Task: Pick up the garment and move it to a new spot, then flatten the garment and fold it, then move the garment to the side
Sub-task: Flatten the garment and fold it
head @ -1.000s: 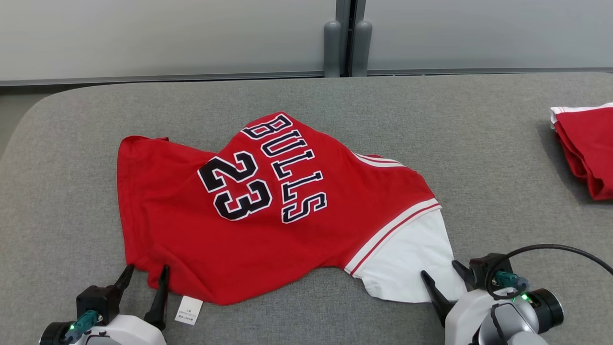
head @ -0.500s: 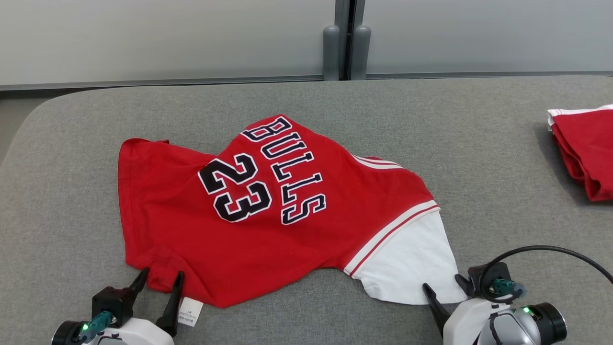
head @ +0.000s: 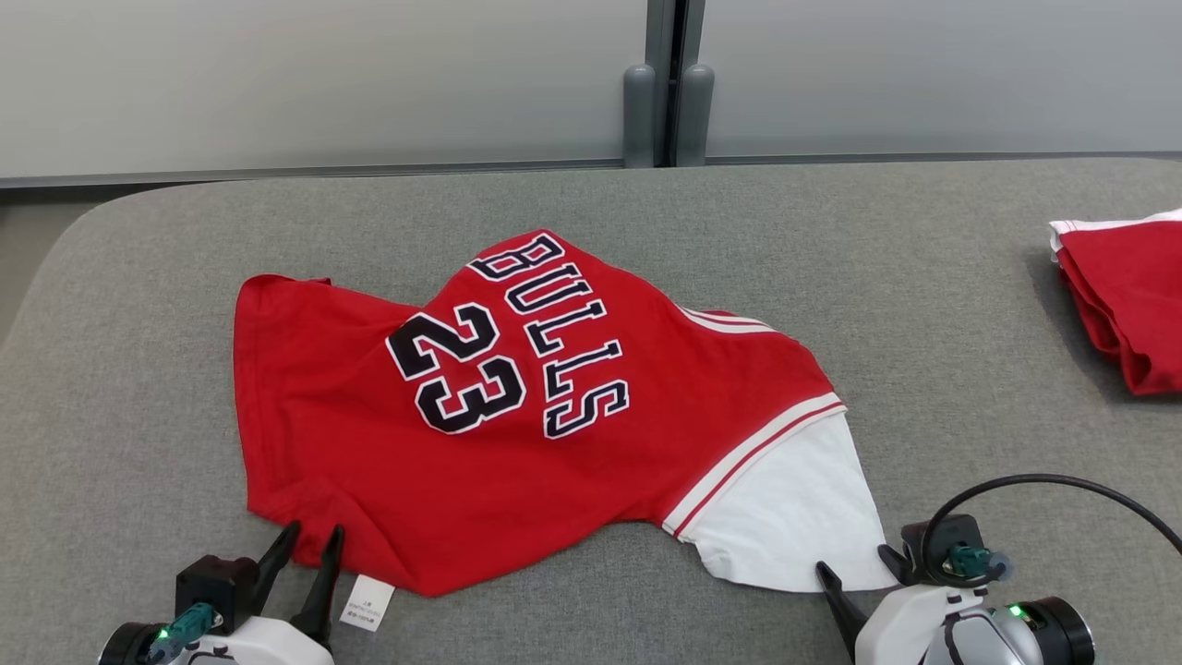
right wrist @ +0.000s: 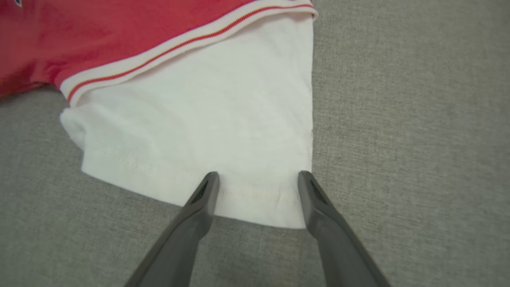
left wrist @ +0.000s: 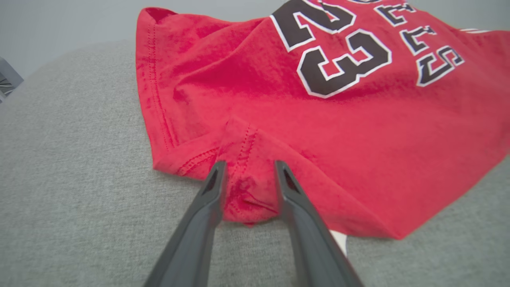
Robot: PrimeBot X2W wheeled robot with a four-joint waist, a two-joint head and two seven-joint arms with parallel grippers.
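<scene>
The left jaws sit at the garment's (head: 517, 416) near left corner, low on the grey padded surface (head: 923, 277). Their two dark fingers (left wrist: 207, 207) stand partly drawn together, one on each side of a small bunched fold of the red hem. Cloth fills the gap between them, but whether they pinch it I cannot tell. Just right of those fingers a white care label (head: 367, 602) pokes out from under the garment's near edge.

The garment, a red jersey, lies loosely spread in the middle of the surface and is rumpled rather than flat. Its left hem runs away from the robot. The black number 23 and the word BULLS, both outlined in white, face up and read sideways. A ridge of cloth rises under the lettering. On the garment's right side a red and white striped band borders a white sleeve (right wrist: 207, 119), which lies flat on the surface and points toward the robot.

The right jaws are spread wide at that sleeve's near hem. One finger (right wrist: 199, 207) has its tip over the hem, and the other is at the sleeve's right corner. A black cable (head: 1062, 480) loops over the wrist behind them.

Well to the right of the garment, at the surface's edge, lies a second red piece of clothing (head: 1122, 296) with white trim, folded
</scene>
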